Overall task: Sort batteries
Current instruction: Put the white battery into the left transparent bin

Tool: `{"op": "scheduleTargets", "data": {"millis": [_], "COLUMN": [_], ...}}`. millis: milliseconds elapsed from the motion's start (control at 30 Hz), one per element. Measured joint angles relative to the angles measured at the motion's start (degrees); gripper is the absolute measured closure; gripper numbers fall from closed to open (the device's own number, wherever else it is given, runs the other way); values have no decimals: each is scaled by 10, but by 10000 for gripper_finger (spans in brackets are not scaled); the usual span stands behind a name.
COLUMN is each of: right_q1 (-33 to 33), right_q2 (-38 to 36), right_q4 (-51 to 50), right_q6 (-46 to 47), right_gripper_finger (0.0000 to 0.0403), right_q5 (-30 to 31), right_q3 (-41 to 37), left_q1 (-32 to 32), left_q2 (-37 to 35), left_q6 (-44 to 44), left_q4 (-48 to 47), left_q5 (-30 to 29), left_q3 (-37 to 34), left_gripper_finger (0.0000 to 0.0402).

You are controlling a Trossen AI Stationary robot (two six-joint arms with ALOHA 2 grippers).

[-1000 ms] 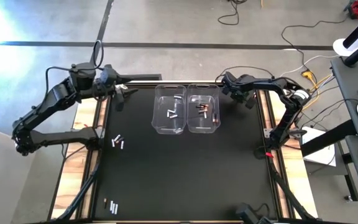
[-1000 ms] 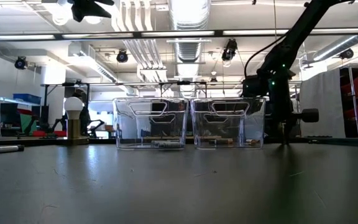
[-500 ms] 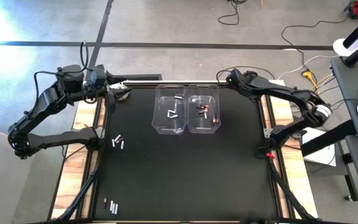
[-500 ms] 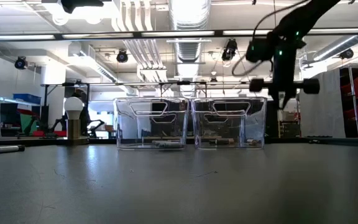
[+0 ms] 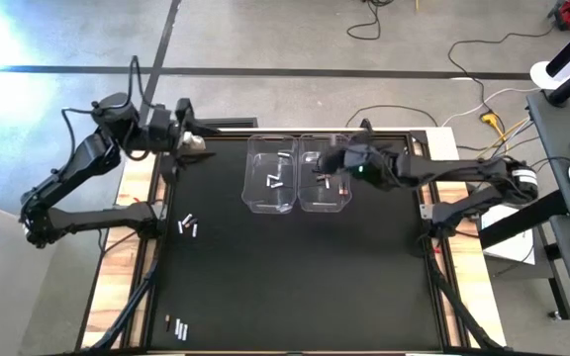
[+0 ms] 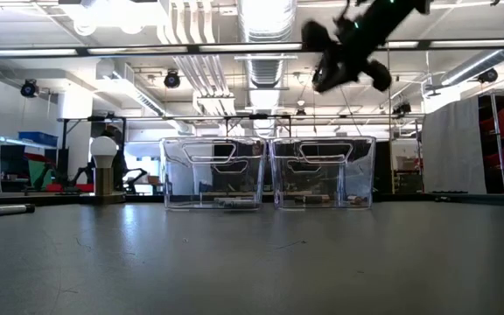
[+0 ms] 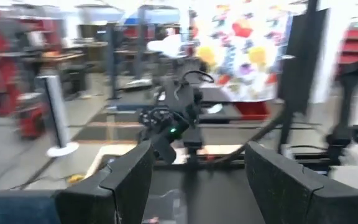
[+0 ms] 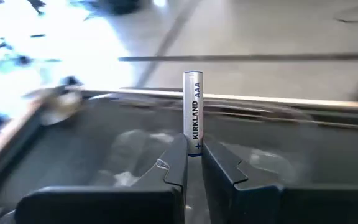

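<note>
My right gripper [image 8: 194,155] hovers above the right clear bin [image 5: 306,204], shut on a silvery-white battery [image 8: 193,106] with dark lettering. Dark, reddish-marked batteries [image 5: 323,175] lie in that bin. Silvery ones [image 5: 275,181] lie in the left clear bin [image 5: 249,178]. More batteries lie loose on the black mat at the left [image 5: 188,225] and at the near left [image 5: 179,328]. My left gripper [image 5: 201,148] waits, open and raised, at the mat's far left corner; between its fingers [image 7: 129,177] nothing shows. My right gripper pinches the battery's one end [image 8: 194,147] between its two fingertips. The rest of the battery sticks out past the fingertips, in line with the fingers. The fingers come from the table's right side, slanting down. The battery is lifted clear, above the right bin.
A metal knob with a white ball [image 6: 104,171] stands at the mat's far left beside the left gripper. The two bins [image 6: 213,171] [image 6: 322,171] stand side by side at the far middle. The mat's near half lies bare but for the loose batteries.
My right gripper has risen from the table's far right, beside the right bin, and swung toward the left edge to stand over that bin, rolling and tipping as it went. My left gripper has tipped up toward level at its corner.
</note>
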Motion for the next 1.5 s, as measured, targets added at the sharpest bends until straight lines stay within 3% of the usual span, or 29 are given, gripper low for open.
{"op": "scheduleTargets", "data": {"millis": [100,367,500,800,1067,1500], "right_q1": [49,122,133,132,132,124], "right_q2": [22,108,151,221,245,237], "right_q4": [30,29,29,29,28,25], "right_q6": [-43,-163,-246,-338,-358,-340], "right_gripper_finger": [380,380,380,380,380,380], "right_q5": [2,-2,-42,-123,-141,-125], "right_q3": [35,197,296,440,486,480], "left_q1": [2,2,-2,-30,-31,-31], "left_q2": [19,48,50,64,127,191], "left_q6": [-26,-59,-81,-205,-300,-307], "left_q4": [34,55,77,298,435,515], "left_q5": [53,52,53,65,50,54], "left_q3": [0,0,-6,-80,-122,-120], "left_gripper_finger": [170,170,170,170,170,172]}}
